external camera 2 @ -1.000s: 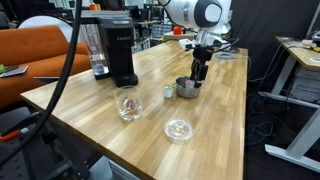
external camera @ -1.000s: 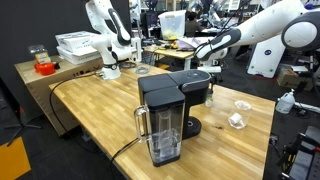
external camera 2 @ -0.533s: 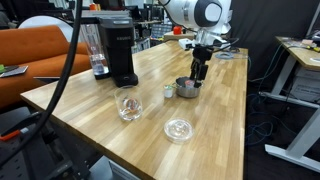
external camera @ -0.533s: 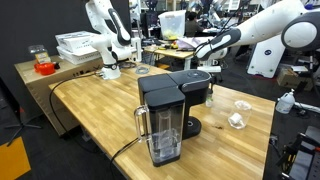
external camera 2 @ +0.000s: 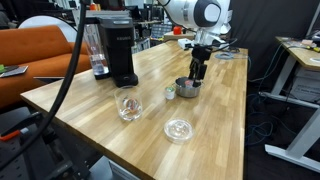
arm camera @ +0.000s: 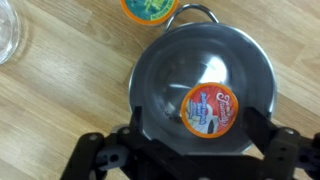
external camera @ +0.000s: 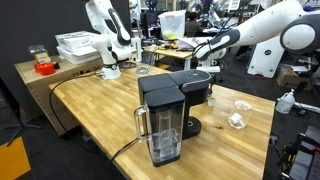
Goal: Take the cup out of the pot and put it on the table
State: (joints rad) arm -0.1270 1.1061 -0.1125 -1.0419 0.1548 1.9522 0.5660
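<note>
Light wood is the bench (external camera 2: 95,105) that carries the steel pot (arm camera: 160,60). My pincer (arm camera: 199,124) hangs right above the pot, jaws spread wide and holding nothing, a finger over each opposite side of its rim. The cup (arm camera: 207,110) stands inside the pot, slightly off its centre, foil lid up, directly beneath the gap between my fingers. I judge a straight descent suits, provided both fingers clear the pot's wall.

On the light-wood tabletop (external camera 2: 215,120) we see a black coffee machine (external camera 2: 118,50), near it a clear glass (external camera 2: 127,106), farther from it a green-topped pod (external camera 2: 169,92), a steel pot (external camera 2: 187,88) and a round glass dish (external camera 2: 178,129).
</note>
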